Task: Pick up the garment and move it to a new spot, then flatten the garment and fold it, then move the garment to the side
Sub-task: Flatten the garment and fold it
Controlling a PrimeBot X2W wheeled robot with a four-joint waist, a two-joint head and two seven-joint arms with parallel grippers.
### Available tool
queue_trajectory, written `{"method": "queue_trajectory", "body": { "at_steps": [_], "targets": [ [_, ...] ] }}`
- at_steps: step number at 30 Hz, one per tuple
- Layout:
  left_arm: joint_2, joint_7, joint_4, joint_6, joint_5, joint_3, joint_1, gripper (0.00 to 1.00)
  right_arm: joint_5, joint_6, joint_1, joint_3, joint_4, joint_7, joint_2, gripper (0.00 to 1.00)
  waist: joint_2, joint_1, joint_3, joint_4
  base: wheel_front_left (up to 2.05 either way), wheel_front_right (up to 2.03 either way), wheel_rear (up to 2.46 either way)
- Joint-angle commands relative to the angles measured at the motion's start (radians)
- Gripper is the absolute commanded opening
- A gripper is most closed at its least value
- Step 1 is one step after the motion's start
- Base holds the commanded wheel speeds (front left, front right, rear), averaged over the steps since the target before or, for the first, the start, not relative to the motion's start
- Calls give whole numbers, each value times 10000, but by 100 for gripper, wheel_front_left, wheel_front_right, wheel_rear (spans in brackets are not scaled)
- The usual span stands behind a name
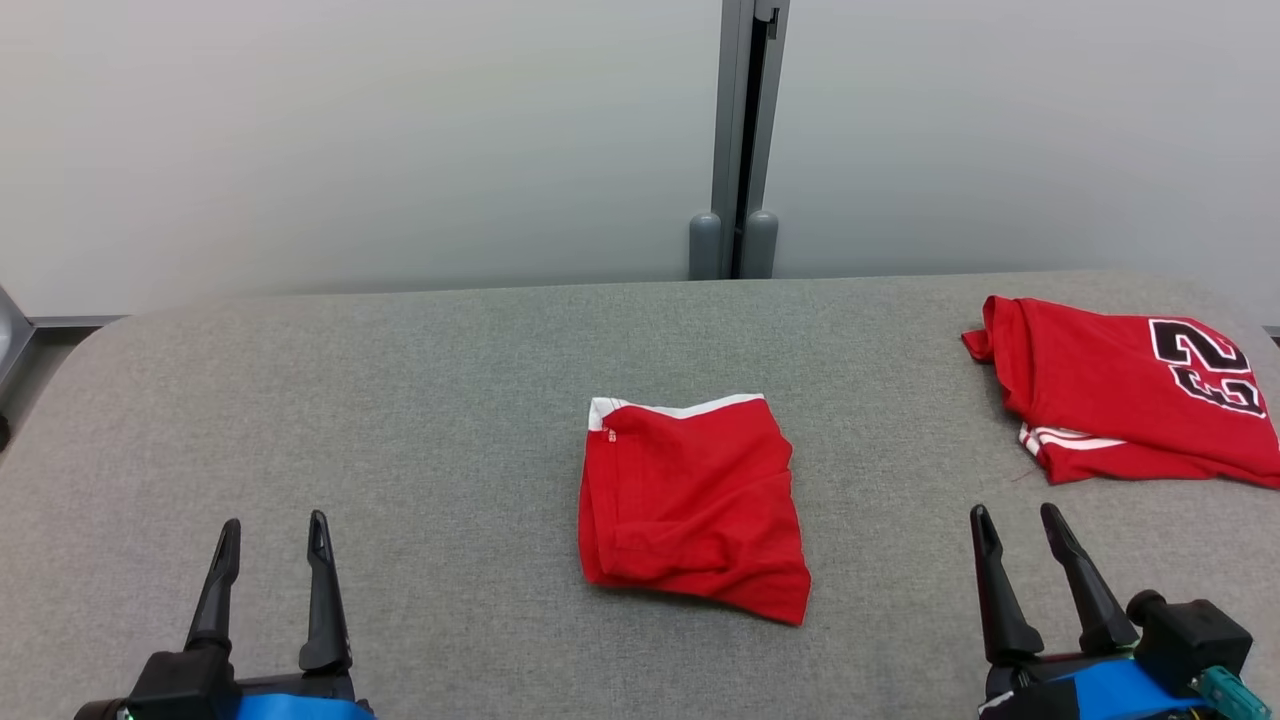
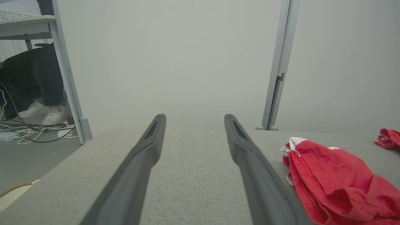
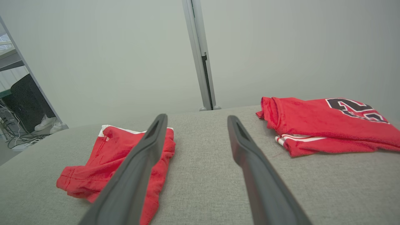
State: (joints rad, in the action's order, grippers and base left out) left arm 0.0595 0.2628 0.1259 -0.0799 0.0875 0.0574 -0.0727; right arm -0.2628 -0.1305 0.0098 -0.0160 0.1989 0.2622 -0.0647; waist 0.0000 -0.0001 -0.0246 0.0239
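A folded red garment (image 1: 690,510) with a white waistband lies in the middle of the grey padded table (image 1: 400,400). It also shows in the left wrist view (image 2: 331,175) and in the right wrist view (image 3: 103,156). My left gripper (image 1: 274,525) hovers open near the table's front left, well left of the garment, with nothing between its fingers (image 2: 194,117). Near the front right, my right gripper (image 1: 1015,510) is open and empty too (image 3: 197,116), apart from the garment.
A second folded red jersey (image 1: 1130,400) with a black number lies at the table's far right (image 3: 322,122). A grey partition post (image 1: 735,140) stands behind the table. A person's legs and white shoes (image 2: 47,112) and floor cables (image 2: 31,134) are off the left side.
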Motion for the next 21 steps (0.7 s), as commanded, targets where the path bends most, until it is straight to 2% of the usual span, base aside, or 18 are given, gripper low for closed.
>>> {"method": "queue_trajectory", "body": {
  "at_steps": [1, 21],
  "targets": [
    [-11, 22, 9, -26, -44, 76, -92, 100, 186, -5, 200, 51, -83, 32, 28, 100, 0, 1, -37, 15, 0, 0, 0],
    [-81, 22, 291, -217, -52, 227, -106, 100, 629, -5, 584, 114, -1, 32, 117, 100, 0, 1, -145, 82, 0, 0, 0]
  ]
}}
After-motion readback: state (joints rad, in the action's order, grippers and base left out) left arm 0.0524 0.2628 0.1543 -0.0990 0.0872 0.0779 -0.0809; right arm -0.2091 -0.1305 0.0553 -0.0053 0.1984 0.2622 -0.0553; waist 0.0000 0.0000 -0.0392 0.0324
